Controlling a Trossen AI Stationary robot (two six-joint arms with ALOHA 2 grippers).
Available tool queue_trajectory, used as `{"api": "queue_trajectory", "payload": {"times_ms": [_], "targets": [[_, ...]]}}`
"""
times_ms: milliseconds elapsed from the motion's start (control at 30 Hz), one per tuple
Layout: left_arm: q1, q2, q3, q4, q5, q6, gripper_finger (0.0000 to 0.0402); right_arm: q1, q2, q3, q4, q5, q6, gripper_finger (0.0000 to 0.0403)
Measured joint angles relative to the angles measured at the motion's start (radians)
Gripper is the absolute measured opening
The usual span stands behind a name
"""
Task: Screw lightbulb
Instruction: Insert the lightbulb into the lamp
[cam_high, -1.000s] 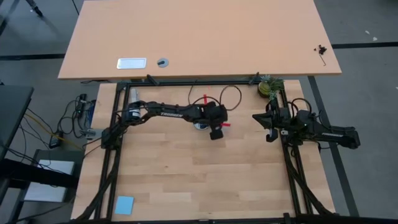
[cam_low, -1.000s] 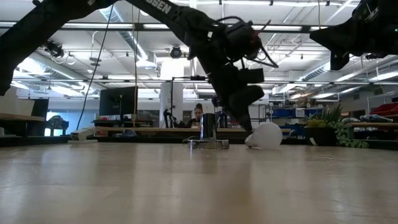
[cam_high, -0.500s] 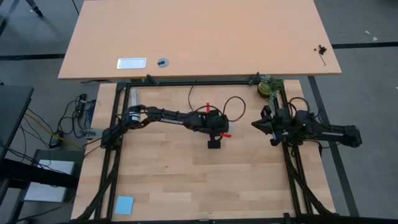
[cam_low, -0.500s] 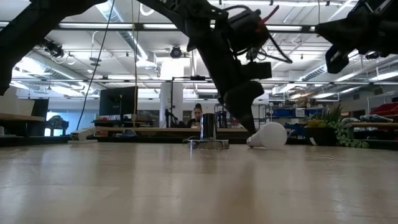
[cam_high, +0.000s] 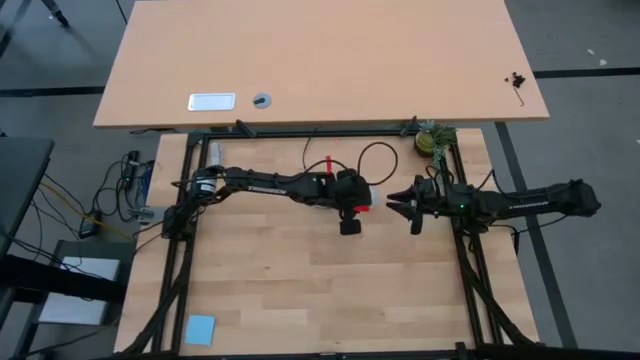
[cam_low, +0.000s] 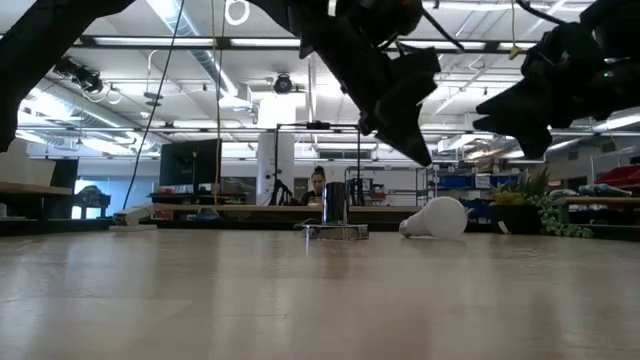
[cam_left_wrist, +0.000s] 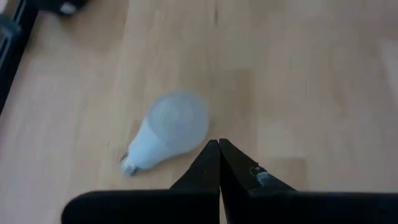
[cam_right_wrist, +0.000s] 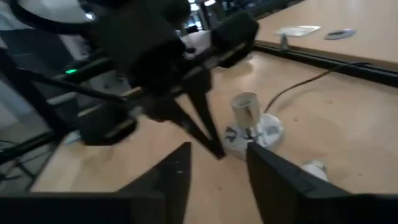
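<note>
Lightbulb (cam_left_wrist: 168, 127), white, pear-shaped, grey screw base, lies loose on its side on the pale wooden surface (cam_high: 300, 280), just below the left gripper (cam_left_wrist: 219, 149), whose jaws are pressed together, gripping nothing. The right gripper (cam_right_wrist: 217, 165), jaws apart, faces the upright silver socket (cam_right_wrist: 245, 118), probably approaching to help.
</note>
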Motion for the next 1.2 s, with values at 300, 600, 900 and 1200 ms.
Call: {"api": "queue_trajectory", "payload": {"times_ms": [300,600,900,1200], "targets": [[0.078,-0.117,-0.195,0.268,0.144,-0.028,0.0,0.012,0.196,0.0,0.045,0.214,0.016,0.0308],[0.148,-0.288,-0.422,0.449,0.201,-0.057,0.0,-0.07,0.444,0.001,0.177,0.26,-0.015,0.0342],[0.205,-0.37,-0.517,0.457,0.202,-0.027,0.0,-0.261,0.629,0.001,0.359,0.119,-0.124,0.0342],[0.252,-0.377,-0.54,0.458,0.244,-0.024,0.0,-0.306,0.852,0.108,0.387,0.017,-0.142,0.0342]]}}
